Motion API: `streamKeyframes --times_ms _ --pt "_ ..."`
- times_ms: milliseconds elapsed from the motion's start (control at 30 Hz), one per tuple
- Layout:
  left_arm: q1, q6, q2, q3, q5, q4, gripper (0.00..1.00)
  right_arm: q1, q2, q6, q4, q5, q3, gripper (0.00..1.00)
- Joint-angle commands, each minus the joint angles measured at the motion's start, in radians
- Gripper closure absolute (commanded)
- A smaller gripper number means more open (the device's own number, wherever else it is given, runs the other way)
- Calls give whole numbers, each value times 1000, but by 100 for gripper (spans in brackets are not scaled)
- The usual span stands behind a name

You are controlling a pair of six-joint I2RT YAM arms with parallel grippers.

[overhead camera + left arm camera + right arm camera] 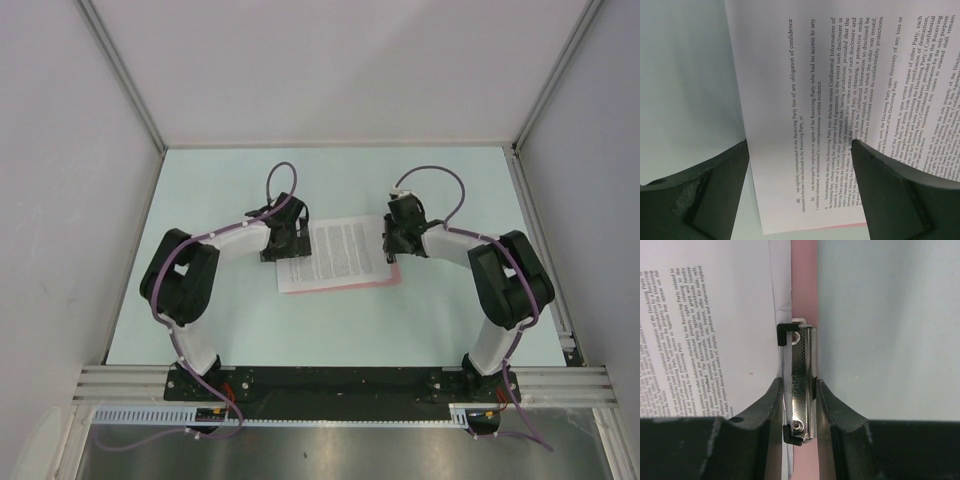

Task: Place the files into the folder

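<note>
- Since the sheets have to end up under the clip, the deciding relation is found at the right short edge. There the metal clip (802,380) is clamped between the fingers of the right end effector (393,240), one finger pressed against each side of it.
- The files (340,250) are seen lying flat on the folder (372,284) in the middle of the bench (330,185). Their long axis runs left to right between the two arms, and only a pink strip of the folder is left showing along the near and right edges.
- The left end effector (799,145) is held wide apart over the opposite short edge of the sheets, one finger above bare bench and the other above the print. Nothing is gripped by it.
- The clip is judged nearer the right arm and the free paper edge nearer the left, so any push toward the clip would be made rightward along the long axis.
- Whether the paper edge is already tucked under the clip's jaw cannot be told. The sheets cannot be counted, and in the overhead view the clip is hidden by the arm.
</note>
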Motion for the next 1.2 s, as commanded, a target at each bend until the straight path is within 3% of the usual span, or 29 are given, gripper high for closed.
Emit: streamKeyframes --times_ms 0,167,333,700,833,1067,1167 --pt "5 9 34 5 25 27 16 -75 -19 35 72 -300 -112 100" --pt "-4 18 45 -1 49 36 21 -145 -33 61 152 -411 -193 100" --pt "-33 21 71 28 68 27 26 -159 -35 64 180 -421 -202 100" --pt "-64 -7 54 16 125 62 16 -178 -32 85 192 -419 -215 100" --pt "-67 -13 39 -2 129 71 13 -143 -68 92 131 -308 -212 100" --pt "-67 -19 5 -4 160 86 2 -3 -66 171 -38 56 -149 100" --pt "-69 -13 -6 7 172 82 0 31 -47 190 -64 111 -127 99"
